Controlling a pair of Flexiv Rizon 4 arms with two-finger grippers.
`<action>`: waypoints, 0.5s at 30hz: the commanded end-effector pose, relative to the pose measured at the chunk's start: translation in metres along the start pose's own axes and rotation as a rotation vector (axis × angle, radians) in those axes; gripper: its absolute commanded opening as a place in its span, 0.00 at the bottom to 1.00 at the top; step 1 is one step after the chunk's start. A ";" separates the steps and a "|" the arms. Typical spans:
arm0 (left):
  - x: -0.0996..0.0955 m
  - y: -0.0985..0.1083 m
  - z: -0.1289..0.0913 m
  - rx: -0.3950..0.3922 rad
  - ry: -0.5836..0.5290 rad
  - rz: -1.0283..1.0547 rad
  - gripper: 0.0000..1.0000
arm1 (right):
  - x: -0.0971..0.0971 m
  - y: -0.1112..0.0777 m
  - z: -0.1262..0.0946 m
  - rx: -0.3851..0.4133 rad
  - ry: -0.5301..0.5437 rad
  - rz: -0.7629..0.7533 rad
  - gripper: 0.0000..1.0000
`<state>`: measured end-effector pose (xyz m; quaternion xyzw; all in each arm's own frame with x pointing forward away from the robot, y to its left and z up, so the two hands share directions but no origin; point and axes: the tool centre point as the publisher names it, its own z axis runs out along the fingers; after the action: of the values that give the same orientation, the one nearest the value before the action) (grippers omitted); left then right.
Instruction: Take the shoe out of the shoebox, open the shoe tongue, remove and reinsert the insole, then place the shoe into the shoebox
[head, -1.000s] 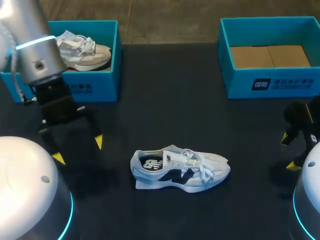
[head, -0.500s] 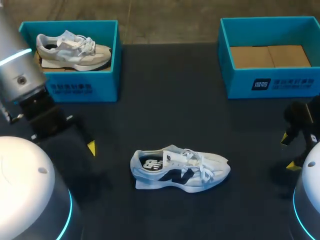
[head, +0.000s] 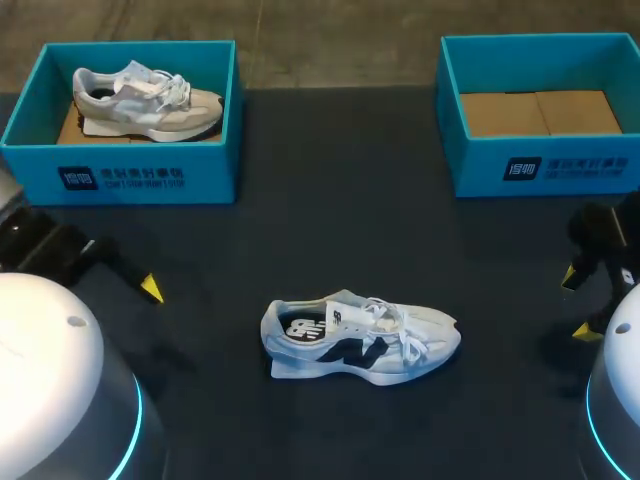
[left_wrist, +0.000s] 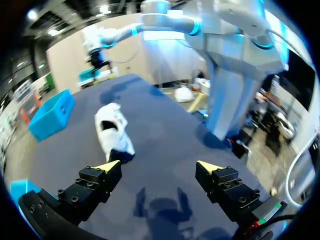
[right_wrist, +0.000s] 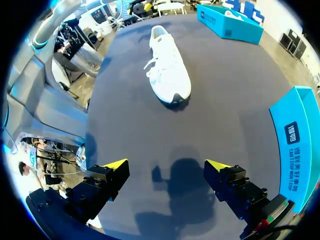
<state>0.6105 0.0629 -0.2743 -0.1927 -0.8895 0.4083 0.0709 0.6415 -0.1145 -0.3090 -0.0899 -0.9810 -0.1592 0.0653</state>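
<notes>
Claw on the left hangs released, its yellow tips spread wide above the dark matte surface, well apart from the shoe. Behind it sits the left shoebox, stiff teal card with straight walls, and a second pale sneaker lies inside.

The task's shoe rests mid-surface, outside both boxes, with its toe toward the right. It looks like soft white mesh with a dark side patch, a rounded foam sole and loose laces. The printed insole shows through the opening.

I'd worry about those laces. A fingertip could snag one and drag the whole shoe. It also looks light, so a one-sided push may send it skidding or tip it over. The insole seems thin and bendy, so it could buckle going back in.

Further right, the right shoebox shows only a brown card floor. The right claw is released too, with the shoe well ahead of it.
</notes>
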 end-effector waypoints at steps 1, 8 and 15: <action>0.005 0.002 0.003 -0.019 -0.285 -0.063 1.00 | 0.001 0.000 0.000 0.002 -0.002 0.000 1.00; 0.005 0.006 0.009 -0.013 -0.303 -0.084 1.00 | 0.001 0.000 0.000 0.002 -0.002 0.000 1.00; -0.004 0.031 0.023 0.133 -0.360 -0.143 1.00 | 0.001 0.000 0.000 0.002 -0.002 0.000 1.00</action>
<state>0.6148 0.0597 -0.2910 -0.0736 -0.8894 0.4512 -0.0049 0.6415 -0.1145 -0.3090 -0.0899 -0.9810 -0.1592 0.0653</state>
